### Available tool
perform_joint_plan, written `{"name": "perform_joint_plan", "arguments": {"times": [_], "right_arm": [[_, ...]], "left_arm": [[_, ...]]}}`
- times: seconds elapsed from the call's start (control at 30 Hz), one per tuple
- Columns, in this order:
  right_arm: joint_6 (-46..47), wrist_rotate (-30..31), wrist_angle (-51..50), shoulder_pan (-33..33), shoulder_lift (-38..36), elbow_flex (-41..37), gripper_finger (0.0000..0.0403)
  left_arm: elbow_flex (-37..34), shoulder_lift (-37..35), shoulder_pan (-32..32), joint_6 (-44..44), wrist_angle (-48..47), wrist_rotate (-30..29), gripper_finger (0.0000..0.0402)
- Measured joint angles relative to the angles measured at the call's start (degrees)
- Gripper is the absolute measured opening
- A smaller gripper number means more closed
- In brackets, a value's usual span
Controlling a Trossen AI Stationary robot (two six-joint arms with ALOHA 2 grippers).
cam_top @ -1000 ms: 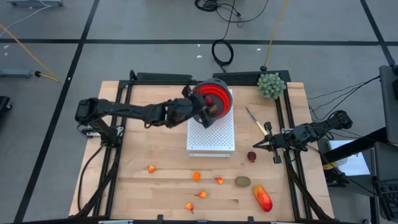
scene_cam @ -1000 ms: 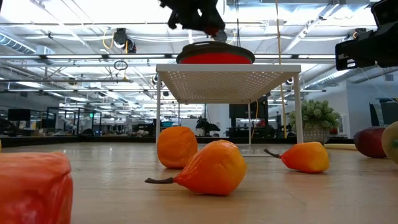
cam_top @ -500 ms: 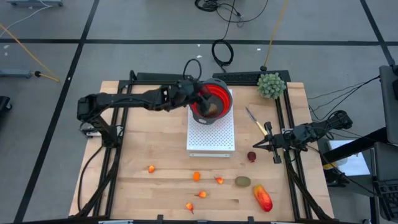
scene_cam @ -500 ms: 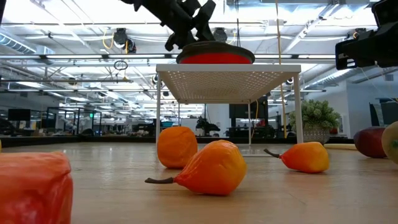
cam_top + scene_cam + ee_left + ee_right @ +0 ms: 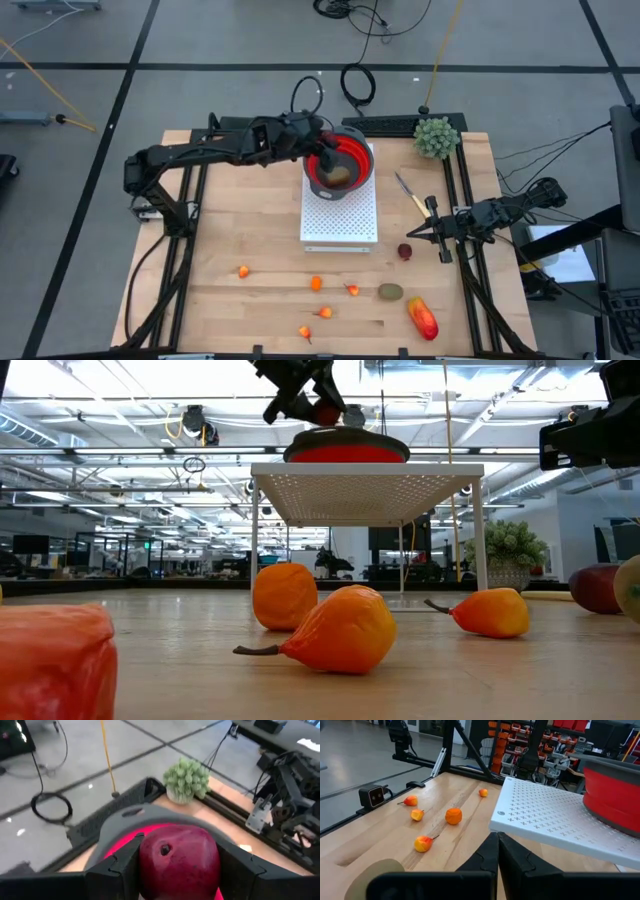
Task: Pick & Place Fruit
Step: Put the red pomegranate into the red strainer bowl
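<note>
Dark-red and round, one piece of fruit [image 5: 178,861] sat clamped between the fingers of your left gripper [image 5: 318,146], the jaws spread wide enough to take its full width. That gripper hung at the ten o'clock edge of the red bowl [image 5: 341,163], which stood on the white perforated stand [image 5: 341,217] near the table's [image 5: 260,230] twelve o'clock side. In the low view the gripper showed above the bowl's rim with the red ball in its grip. Inside the bowl you had a brownish piece [image 5: 337,178] already lying at the bottom.

Your right gripper [image 5: 413,236] waited at about three o'clock on the table, fingers pressed together on nothing, just beside another dark-red ball [image 5: 404,251] at its seven o'clock. The yellow-handled knife [image 5: 409,193] lay at its eleven o'clock, and the green spiky plant [image 5: 437,137] stood at the table's one o'clock corner.

Toward six o'clock the remaining pieces were scattered on the wood: several small orange ones [image 5: 316,283], a brown-green oval [image 5: 390,292], and the larger red-orange oblong [image 5: 422,318] at about five o'clock.
</note>
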Motion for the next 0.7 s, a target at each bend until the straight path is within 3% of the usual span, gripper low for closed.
{"name": "perform_joint_plan", "arguments": {"times": [0.27,0.7], "right_arm": [[0.0,0.0,0.0,0.0,0.0,0.0,0.0000],[0.0,0.0,0.5,0.0,0.0,-0.1,0.0000]], "left_arm": [[-0.1,0.8,0.0,-5.2,-6.1,2.4,0.0200],[-0.1,3.1,0.7,-8.7,-4.4,2.5,0.0200]]}}
